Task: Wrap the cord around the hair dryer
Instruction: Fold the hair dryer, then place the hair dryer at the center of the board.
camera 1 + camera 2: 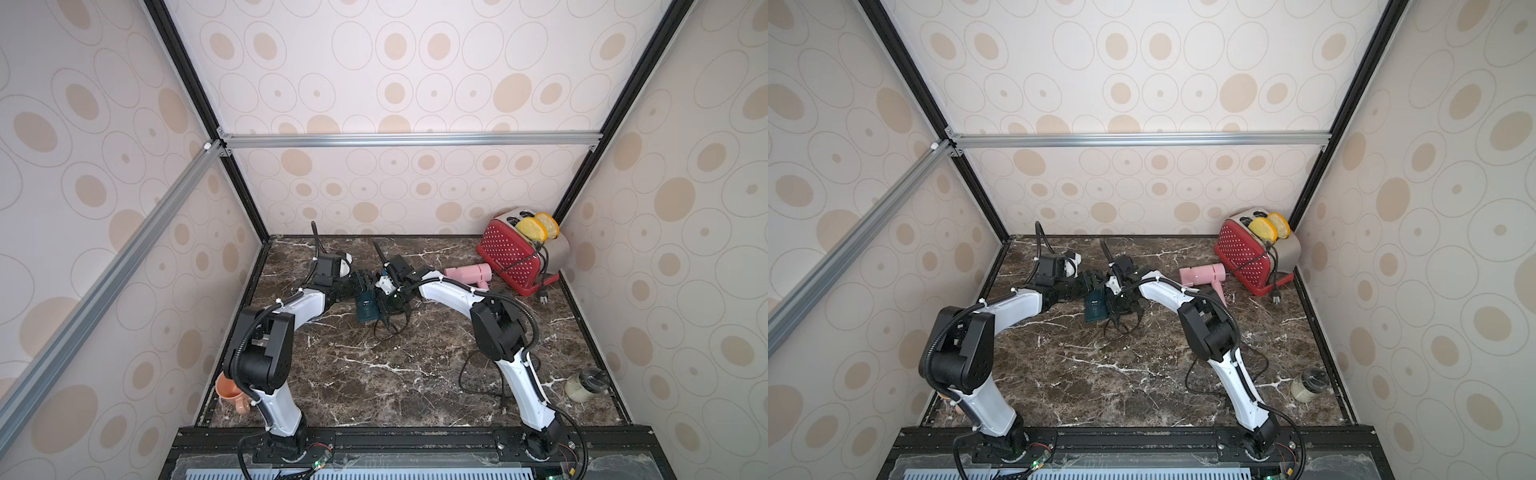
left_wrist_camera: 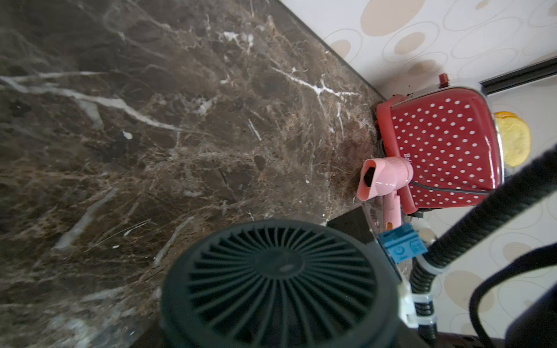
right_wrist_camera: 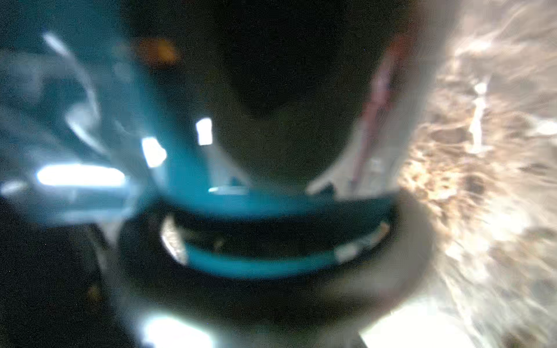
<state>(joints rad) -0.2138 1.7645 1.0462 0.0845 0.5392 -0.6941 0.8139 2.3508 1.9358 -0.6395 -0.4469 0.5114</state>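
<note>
- Two bread slices (image 1: 531, 228) stand in the red toaster (image 1: 507, 253)'s slots; one jar (image 1: 584, 386) holds something pale; one mug (image 1: 230, 392) sits half hidden.
- Two dryers: the teal hair dryer (image 1: 366, 309) lies mid-bench (image 1: 374, 382), the pink hair dryer (image 1: 467, 273) beside the toaster.
- One black cord (image 1: 388, 332) loops loose just beside the teal hair dryer.
- The left tool (image 1: 366, 281) is closed on the teal hair dryer; the right tool (image 1: 392, 297) is over it, apart or together I cannot tell.

Robot laboratory cell dressed as a kitchen: wallpapered panels (image 1: 395, 83) on aluminium framing (image 1: 411, 139) behind the toaster (image 1: 509, 253), marble bench (image 1: 374, 374) beneath it.
</note>
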